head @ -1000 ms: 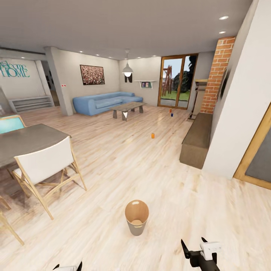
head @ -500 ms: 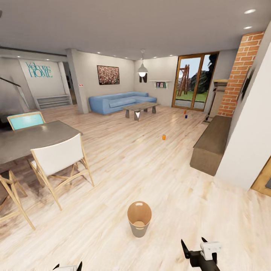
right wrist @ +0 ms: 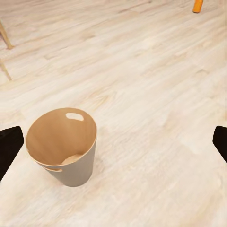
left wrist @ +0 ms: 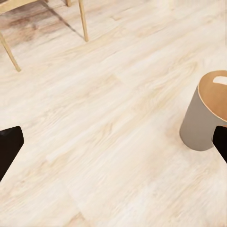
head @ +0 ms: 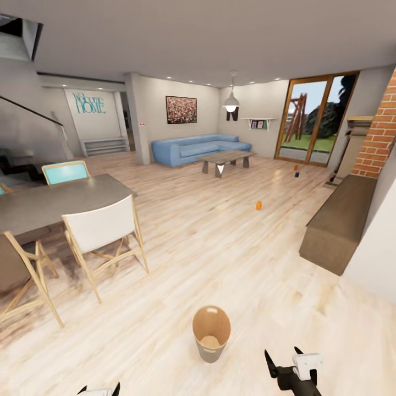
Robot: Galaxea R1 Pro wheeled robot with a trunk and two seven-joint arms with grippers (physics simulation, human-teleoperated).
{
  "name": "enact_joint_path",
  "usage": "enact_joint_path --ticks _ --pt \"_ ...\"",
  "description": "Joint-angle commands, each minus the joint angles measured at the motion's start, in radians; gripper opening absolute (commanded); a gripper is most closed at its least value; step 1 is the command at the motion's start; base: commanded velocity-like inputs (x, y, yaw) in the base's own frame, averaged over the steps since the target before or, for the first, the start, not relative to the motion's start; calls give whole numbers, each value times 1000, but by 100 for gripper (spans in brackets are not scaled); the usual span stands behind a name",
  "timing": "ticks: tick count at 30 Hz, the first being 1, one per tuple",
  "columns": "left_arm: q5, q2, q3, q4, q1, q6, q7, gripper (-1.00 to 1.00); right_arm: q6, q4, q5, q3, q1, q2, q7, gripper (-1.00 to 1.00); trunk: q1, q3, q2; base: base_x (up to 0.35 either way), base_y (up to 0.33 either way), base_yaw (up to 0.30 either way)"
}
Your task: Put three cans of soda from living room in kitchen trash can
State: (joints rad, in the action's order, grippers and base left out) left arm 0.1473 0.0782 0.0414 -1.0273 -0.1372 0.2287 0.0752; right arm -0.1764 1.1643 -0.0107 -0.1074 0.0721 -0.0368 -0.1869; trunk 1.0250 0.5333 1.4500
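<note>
The tash can [head: 211, 333], pale grey outside and brown inside, stands upright on the pale wood floor just ahead of me. It also appears in the left wrist view [left wrist: 205, 113] and the right wrist view [right wrist: 64, 146], and looks empty. One orange can of soda [head: 258, 205] stands mid-floor, also seen from the right wrist [right wrist: 197, 5]. Another orange can [head: 295, 167] and the dark blue can [head: 297, 174] stand far off by the glass door. My left gripper [head: 99, 389] and right gripper [head: 283, 357] are low, open and hold nothing.
A grey dining table [head: 55, 203] with a white chair [head: 104, 231] and a teal chair [head: 65, 171] stands at left. A low brown bench [head: 341, 220] runs along the right wall below the brick chimney [head: 379, 137]. The blue sofa [head: 192, 148] and coffee table [head: 225, 159] are far ahead.
The whole head view has swung leftward, so the room has slid right in the picture and stairs show at left. The bin sits slightly lower in the picture. Both grippers look unchanged.
</note>
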Motion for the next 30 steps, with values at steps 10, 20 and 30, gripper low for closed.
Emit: enact_joint_path --ticks 10,20,30 --pt "0 0 3 3 1 0 0 100 0 0 0 0 0 0 0 100 0 0 0 270 -160 250" --pt "0 1 7 0 1 0 0 100 0 -1 1 1 0 0 -2 100 0 0 0 302 -84 156" --pt "0 0 4 -2 0 0 0 100 0 -1 0 5 0 0 -1 100 0 0 0 276 -12 41"
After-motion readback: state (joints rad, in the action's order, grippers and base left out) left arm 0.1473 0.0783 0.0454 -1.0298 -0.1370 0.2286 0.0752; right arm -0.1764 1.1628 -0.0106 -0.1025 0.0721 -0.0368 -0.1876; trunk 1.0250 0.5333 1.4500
